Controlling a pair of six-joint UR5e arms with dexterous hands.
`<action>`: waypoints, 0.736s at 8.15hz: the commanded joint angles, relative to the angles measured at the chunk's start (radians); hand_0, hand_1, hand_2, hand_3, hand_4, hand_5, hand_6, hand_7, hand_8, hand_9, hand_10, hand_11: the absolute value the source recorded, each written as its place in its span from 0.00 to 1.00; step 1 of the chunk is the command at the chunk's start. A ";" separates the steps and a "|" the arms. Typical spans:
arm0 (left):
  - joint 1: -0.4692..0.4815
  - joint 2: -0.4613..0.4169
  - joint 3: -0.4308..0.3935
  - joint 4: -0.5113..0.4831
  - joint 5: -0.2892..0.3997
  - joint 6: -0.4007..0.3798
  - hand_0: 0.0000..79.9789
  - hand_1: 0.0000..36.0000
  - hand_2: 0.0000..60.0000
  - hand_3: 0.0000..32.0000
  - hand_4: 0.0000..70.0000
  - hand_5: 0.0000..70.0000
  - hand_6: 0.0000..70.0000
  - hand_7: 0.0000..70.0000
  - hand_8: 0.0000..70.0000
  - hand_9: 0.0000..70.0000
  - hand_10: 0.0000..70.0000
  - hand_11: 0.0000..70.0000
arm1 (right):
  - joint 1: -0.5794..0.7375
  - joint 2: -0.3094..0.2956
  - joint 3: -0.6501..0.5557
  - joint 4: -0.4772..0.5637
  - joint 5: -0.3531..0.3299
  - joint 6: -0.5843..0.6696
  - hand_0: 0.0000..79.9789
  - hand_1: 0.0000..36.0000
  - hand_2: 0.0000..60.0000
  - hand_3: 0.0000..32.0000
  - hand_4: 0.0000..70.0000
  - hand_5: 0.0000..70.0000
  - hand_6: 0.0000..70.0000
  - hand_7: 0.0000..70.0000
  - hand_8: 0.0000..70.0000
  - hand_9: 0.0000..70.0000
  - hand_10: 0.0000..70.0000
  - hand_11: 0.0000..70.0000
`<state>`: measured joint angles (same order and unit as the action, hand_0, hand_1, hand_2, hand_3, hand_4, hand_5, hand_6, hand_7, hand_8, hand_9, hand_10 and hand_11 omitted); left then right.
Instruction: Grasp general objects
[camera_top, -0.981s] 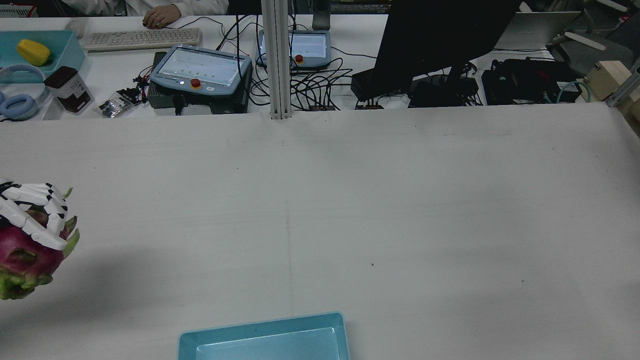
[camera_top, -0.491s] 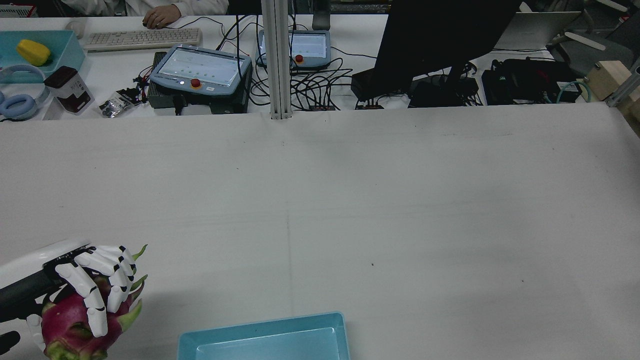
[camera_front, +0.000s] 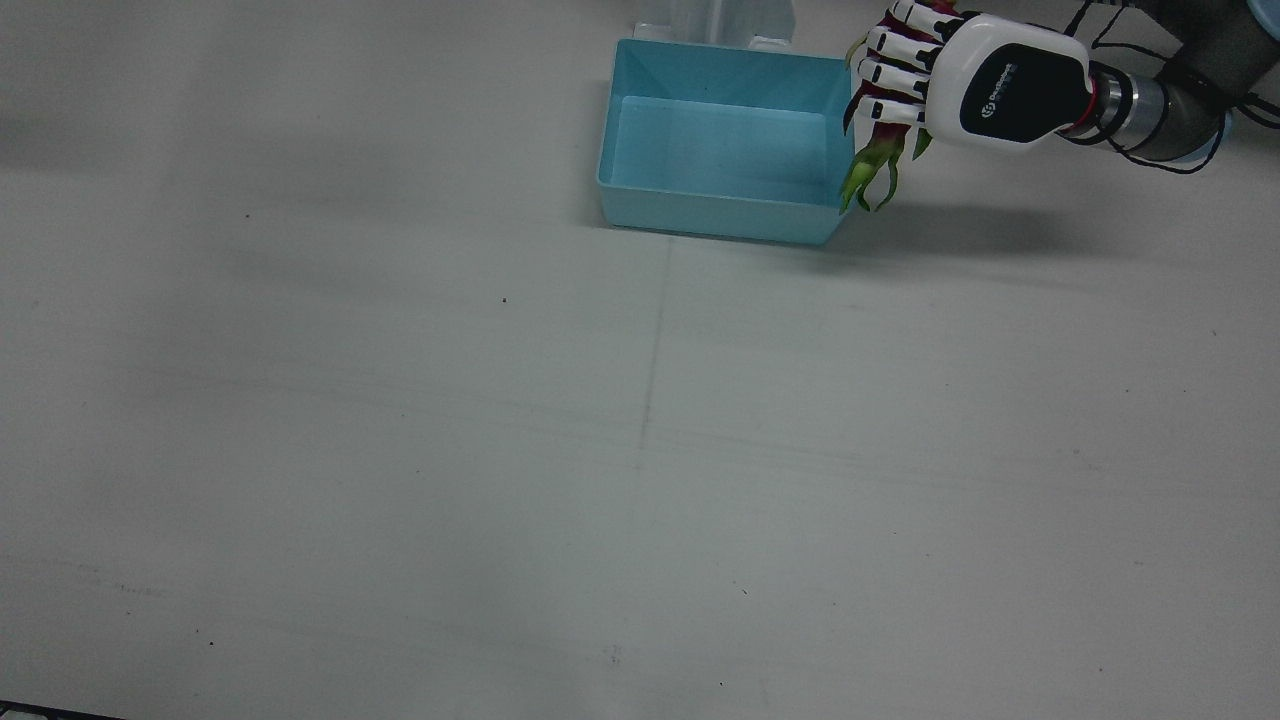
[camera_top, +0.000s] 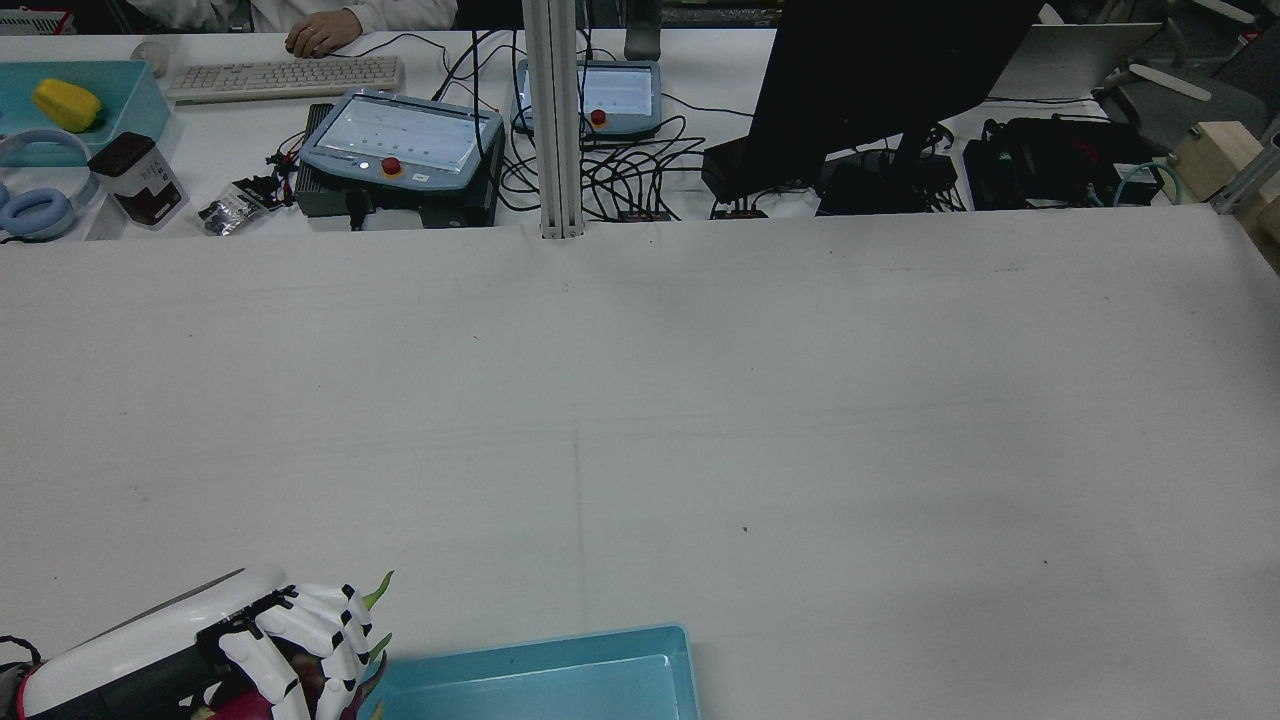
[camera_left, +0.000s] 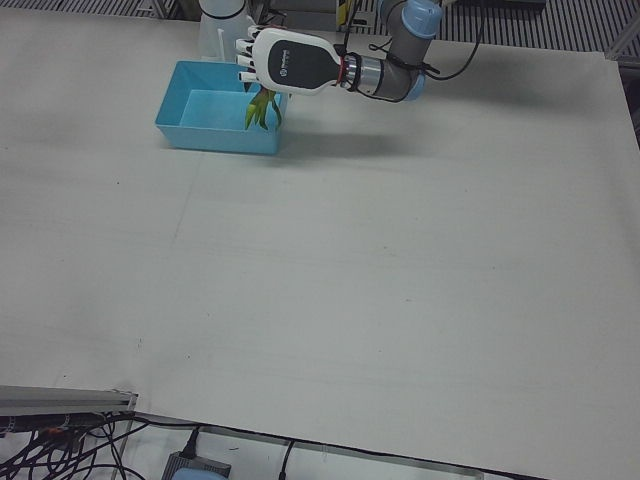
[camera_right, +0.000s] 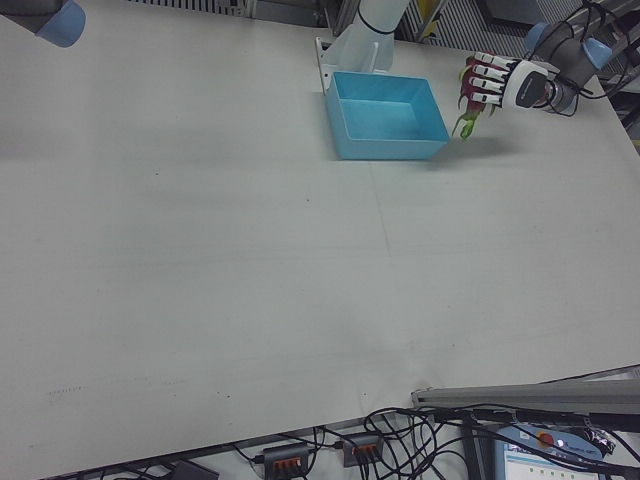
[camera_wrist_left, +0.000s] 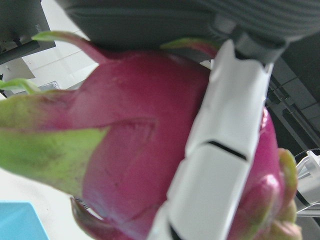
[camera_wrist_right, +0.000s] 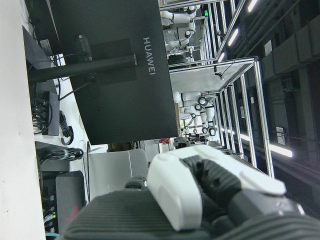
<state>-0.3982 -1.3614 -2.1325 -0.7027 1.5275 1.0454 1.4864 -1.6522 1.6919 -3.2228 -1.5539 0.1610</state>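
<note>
My left hand (camera_front: 960, 85) is shut on a pink dragon fruit (camera_front: 872, 170) with green leaf tips and holds it above the table, right beside the blue bin (camera_front: 715, 205) at its side wall. The leaf tips hang down over the bin's corner. The same hand (camera_top: 250, 650) and fruit (camera_top: 378, 592) show at the bottom left of the rear view, next to the bin (camera_top: 520, 660). In the left hand view the fruit (camera_wrist_left: 130, 150) fills the frame with a white finger (camera_wrist_left: 225, 150) across it. Only a part of my right hand (camera_wrist_right: 200, 190) shows; its fingers are hidden.
Beyond the table's far edge stand two teach pendants (camera_top: 400, 140), a monitor (camera_top: 880, 80), cables, a keyboard (camera_top: 285, 75) and a person's hand. The white table (camera_top: 800, 400) spreads wide in front of the bin.
My left hand has carried the dragon fruit from the left edge of the table toward the robot side and sideways, up to the blue bin.
</note>
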 joint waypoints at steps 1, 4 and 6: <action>0.079 -0.050 -0.001 0.014 -0.039 0.051 1.00 0.96 0.22 0.00 1.00 0.42 0.85 0.81 0.73 0.93 0.79 1.00 | 0.000 0.000 0.000 0.000 0.000 0.000 0.00 0.00 0.00 0.00 0.00 0.00 0.00 0.00 0.00 0.00 0.00 0.00; 0.137 -0.073 0.000 0.014 -0.058 0.070 1.00 0.95 0.23 0.00 1.00 0.39 0.83 0.79 0.71 0.91 0.76 1.00 | 0.000 0.000 0.000 0.000 0.000 0.000 0.00 0.00 0.00 0.00 0.00 0.00 0.00 0.00 0.00 0.00 0.00 0.00; 0.200 -0.108 0.011 0.009 -0.056 0.071 1.00 0.83 0.05 0.00 1.00 0.27 0.77 0.70 0.66 0.83 0.68 0.98 | 0.000 -0.001 -0.001 0.001 0.000 0.000 0.00 0.00 0.00 0.00 0.00 0.00 0.00 0.00 0.00 0.00 0.00 0.00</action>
<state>-0.2608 -1.4370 -2.1305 -0.6897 1.4736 1.1136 1.4864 -1.6521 1.6916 -3.2224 -1.5539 0.1611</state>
